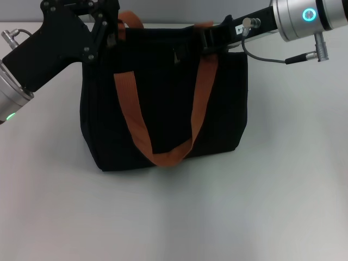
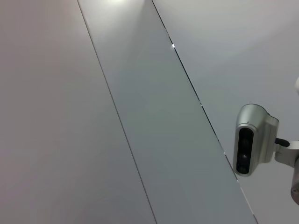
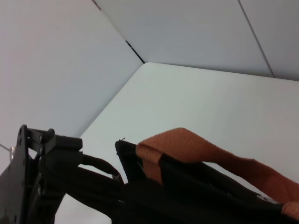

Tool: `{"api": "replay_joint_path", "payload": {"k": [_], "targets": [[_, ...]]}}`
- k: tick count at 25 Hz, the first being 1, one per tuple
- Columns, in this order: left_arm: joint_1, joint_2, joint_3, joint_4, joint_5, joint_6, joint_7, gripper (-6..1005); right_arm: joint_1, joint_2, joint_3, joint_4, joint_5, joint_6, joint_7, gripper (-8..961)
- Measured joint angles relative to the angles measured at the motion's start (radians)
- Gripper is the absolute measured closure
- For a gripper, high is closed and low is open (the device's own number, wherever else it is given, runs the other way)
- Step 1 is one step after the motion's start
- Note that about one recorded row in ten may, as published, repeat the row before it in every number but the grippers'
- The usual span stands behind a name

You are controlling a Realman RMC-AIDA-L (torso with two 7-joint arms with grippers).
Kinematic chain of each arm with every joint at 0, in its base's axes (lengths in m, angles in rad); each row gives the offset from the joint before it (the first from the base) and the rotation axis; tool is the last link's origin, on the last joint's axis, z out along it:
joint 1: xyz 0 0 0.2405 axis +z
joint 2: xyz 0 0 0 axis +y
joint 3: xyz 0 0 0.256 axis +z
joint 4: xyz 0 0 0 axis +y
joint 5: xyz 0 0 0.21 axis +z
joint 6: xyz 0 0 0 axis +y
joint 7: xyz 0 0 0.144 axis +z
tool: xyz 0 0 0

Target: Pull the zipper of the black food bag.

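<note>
Now both grippers (left (image 1: 106, 30), right (image 1: 209, 39)) touch the black food bag (image 1: 163, 114).

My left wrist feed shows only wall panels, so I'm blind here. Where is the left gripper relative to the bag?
Observer: In the head view, the left gripper is at the top left corner of the black food bag, beside an orange strap.
Operator: And the right one?
Observer: The right gripper is at the bag's top right edge.
Operator: Is the zipper pull visible?
Observer: A small grey tab, probably the zipper, shows on the bag's top between the two grippers. Neither gripper is on it.
</note>
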Motion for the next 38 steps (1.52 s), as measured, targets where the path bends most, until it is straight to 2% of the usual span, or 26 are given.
{"api": "replay_joint_path", "payload": {"k": [6, 15, 23, 32, 37, 38], "targets": [[0.002, 0.000, 0.000, 0.000, 0.000, 0.003, 0.000, 911, -0.006, 0.000, -0.009, -0.025, -0.009, 0.001, 0.010, 954], [0.003, 0.000, 0.000, 0.000, 0.000, 0.005, -0.001, 910, -0.068, 0.003, -0.042, -0.169, -0.061, 0.002, 0.079, 954], [0.004, 0.000, 0.000, -0.004, 0.000, 0.005, -0.001, 909, -0.073, 0.001, -0.042, -0.155, -0.010, -0.001, 0.072, 954], [0.000, 0.000, 0.000, -0.010, 0.000, 0.005, -0.001, 908, -0.043, 0.000, -0.046, -0.089, 0.012, 0.002, 0.063, 895], [-0.001, 0.000, 0.000, -0.010, 0.001, 0.006, -0.001, 907, -0.037, 0.001, -0.073, -0.083, 0.040, 0.017, 0.060, 721], [-0.002, 0.000, 0.000, -0.010, 0.002, 0.008, -0.001, 907, -0.034, 0.001, -0.079, -0.079, 0.041, 0.025, 0.060, 729]]}}
